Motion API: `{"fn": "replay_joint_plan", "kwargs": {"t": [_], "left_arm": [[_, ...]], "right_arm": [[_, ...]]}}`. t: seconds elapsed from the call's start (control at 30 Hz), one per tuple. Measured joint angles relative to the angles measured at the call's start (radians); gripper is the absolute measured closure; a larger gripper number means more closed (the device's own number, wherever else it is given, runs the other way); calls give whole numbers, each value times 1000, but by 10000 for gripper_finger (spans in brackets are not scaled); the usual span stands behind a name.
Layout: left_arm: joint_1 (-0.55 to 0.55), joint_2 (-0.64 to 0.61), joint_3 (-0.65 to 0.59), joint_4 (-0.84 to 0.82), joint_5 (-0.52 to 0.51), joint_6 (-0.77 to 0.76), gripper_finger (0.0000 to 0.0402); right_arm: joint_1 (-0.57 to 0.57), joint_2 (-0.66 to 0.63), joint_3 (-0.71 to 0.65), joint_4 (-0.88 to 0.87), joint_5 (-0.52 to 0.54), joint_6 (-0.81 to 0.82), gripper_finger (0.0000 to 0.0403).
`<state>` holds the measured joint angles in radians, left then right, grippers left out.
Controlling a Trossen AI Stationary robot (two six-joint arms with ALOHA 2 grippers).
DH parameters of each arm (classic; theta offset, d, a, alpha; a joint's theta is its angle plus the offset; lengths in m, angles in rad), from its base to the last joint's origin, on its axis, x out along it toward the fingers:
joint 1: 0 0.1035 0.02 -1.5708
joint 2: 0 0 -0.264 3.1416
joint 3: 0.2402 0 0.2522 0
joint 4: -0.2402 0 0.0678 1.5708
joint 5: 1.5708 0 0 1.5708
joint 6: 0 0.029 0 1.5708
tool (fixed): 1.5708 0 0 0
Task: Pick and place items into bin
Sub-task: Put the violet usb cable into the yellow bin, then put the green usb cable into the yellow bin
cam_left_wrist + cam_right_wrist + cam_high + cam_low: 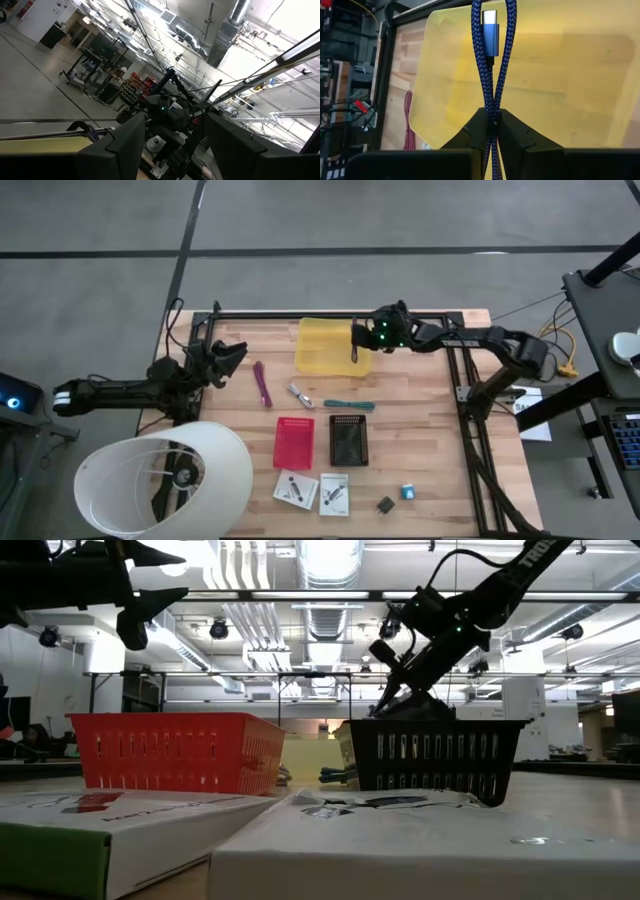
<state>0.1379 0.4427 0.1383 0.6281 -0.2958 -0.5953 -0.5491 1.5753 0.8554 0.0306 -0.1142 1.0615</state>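
Observation:
My right gripper [357, 342] hangs over the yellow bin [320, 350] at the table's far side, shut on a blue braided cable [492, 75] with a USB plug [490, 32]. On the wood lie a purple cable [262, 383], a silver piece [298, 393] and a teal-handled tool [348, 404]. Two white boxes [295, 488] [334, 493], a black cube [385, 504] and a blue cube [408, 492] sit near the front edge. My left gripper [232, 358] waits open above the table's left side. My right gripper pinches the blue cable between its two fingers [515, 132], coming from above and pointing down. Two strands of a folded loop [493, 112] pass between the fingers. The loop and the plug hang below them over the yellow bin's floor [560, 75].
A red basket [293, 442] and a black basket [348, 439] stand at the table's middle, near the front. A large white lampshade [165, 480] covers the near left corner. A black frame rail [300, 312] runs along the far edge.

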Motion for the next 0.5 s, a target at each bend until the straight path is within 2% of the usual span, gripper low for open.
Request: {"fn": "replay_joint_plan", "kwargs": {"t": [0.2, 0.5], "left_arm": [[0, 0, 0, 0, 0, 0, 207], [0, 2, 0, 0, 0, 0, 207]], "right_arm": [[0, 13, 71, -51, 8, -50, 342], [1, 8, 201, -292, 8, -169, 300]]}}
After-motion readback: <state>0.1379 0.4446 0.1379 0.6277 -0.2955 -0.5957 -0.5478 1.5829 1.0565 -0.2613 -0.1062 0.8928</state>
